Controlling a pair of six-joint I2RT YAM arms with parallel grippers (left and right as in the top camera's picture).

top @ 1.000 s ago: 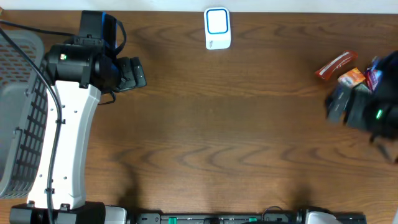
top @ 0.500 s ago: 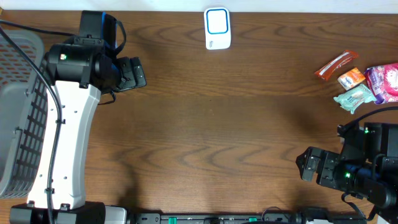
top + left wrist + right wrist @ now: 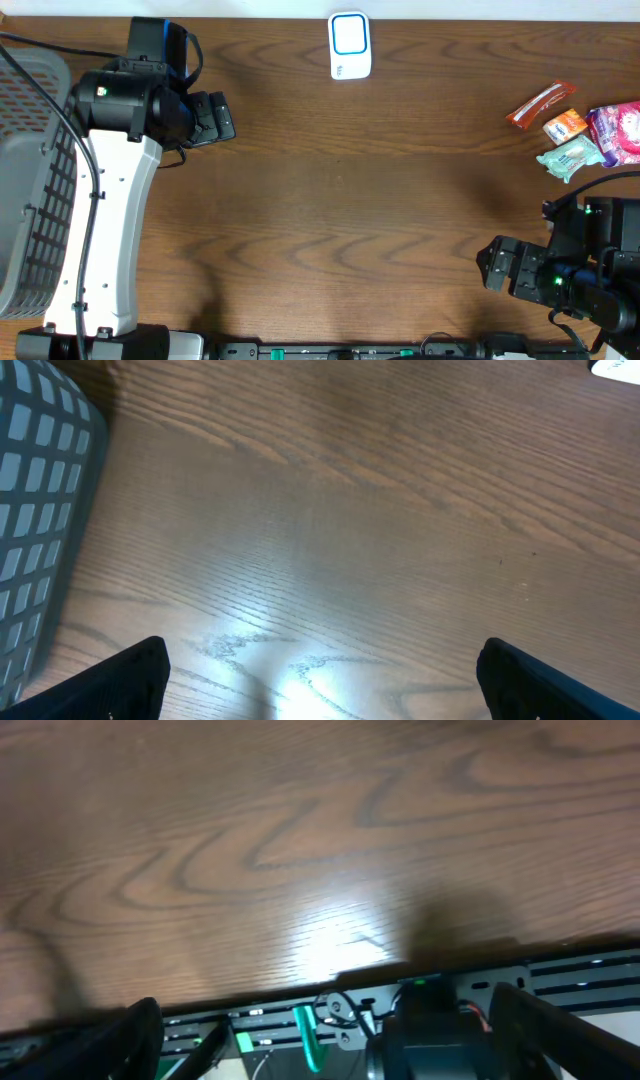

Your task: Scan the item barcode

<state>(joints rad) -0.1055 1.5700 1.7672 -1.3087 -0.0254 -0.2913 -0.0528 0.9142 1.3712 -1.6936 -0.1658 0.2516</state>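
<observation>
From overhead, the packets (image 3: 568, 158) (red, orange, teal and pink) lie clustered farther out on the table than the right pincer (image 3: 492, 268), well apart from it. They look light, soft and crinkly, probably slippery, so a pinch across a sealed edge seems safest; the teal one lies nearest. The white scanner (image 3: 350, 46) sits beyond the left pincer (image 3: 222, 118), off its fingertip side. The left wrist view adds what overhead blurs: that pincer's fingers spread wide over bare wood, with the basket (image 3: 40, 510) on its left. The right wrist view shows its fingers equally spread, empty, facing the table's near edge, with no packet in sight.
</observation>
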